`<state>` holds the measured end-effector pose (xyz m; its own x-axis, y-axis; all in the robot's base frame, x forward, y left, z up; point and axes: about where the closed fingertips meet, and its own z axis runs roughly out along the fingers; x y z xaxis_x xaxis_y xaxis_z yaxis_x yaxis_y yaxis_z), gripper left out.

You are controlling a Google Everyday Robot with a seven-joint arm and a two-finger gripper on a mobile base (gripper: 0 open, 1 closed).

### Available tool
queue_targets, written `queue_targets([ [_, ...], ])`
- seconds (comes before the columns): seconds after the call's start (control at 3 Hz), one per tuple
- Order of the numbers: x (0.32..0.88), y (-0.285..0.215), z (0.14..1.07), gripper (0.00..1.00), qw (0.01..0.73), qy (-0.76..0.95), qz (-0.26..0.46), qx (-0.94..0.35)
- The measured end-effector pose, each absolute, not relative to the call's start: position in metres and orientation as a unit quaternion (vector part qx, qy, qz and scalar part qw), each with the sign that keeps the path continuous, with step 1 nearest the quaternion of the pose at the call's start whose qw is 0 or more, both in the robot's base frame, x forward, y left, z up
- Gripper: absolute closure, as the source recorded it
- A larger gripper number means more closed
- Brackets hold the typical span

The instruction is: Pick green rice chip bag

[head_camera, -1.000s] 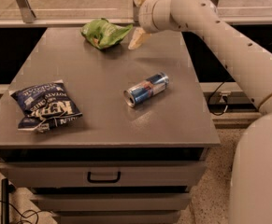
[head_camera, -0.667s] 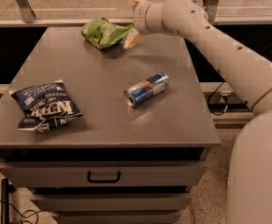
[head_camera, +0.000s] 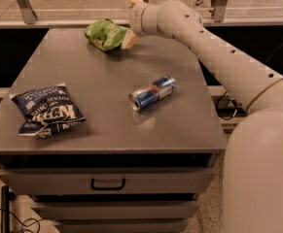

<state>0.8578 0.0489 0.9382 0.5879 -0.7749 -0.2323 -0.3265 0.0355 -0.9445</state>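
In the camera view my gripper point(head_camera: 126, 17) hangs at the far edge of the surface point(head_camera: 97, 96), jaws spread, one touching the green rice chip bag point(head_camera: 103, 34). It looks light, crinkly and slippery, so I'd pinch its puffed middle gently.

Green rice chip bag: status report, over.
Gripper open at far edge of table, lower finger touching green rice chip bag on its right. Bag flat on table, not yet gripped. Can and navy chip bag nearer, out of the way.

White lettering on the navy bag point(head_camera: 48, 111) is unreadable; the end effector point(head_camera: 128, 17) sits beside the green bag point(head_camera: 104, 34).
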Motion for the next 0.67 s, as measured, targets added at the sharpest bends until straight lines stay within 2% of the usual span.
queue_targets([
  [0.67,0.867,0.066,0.921,0.0,0.593,0.421,-0.183,-0.661],
])
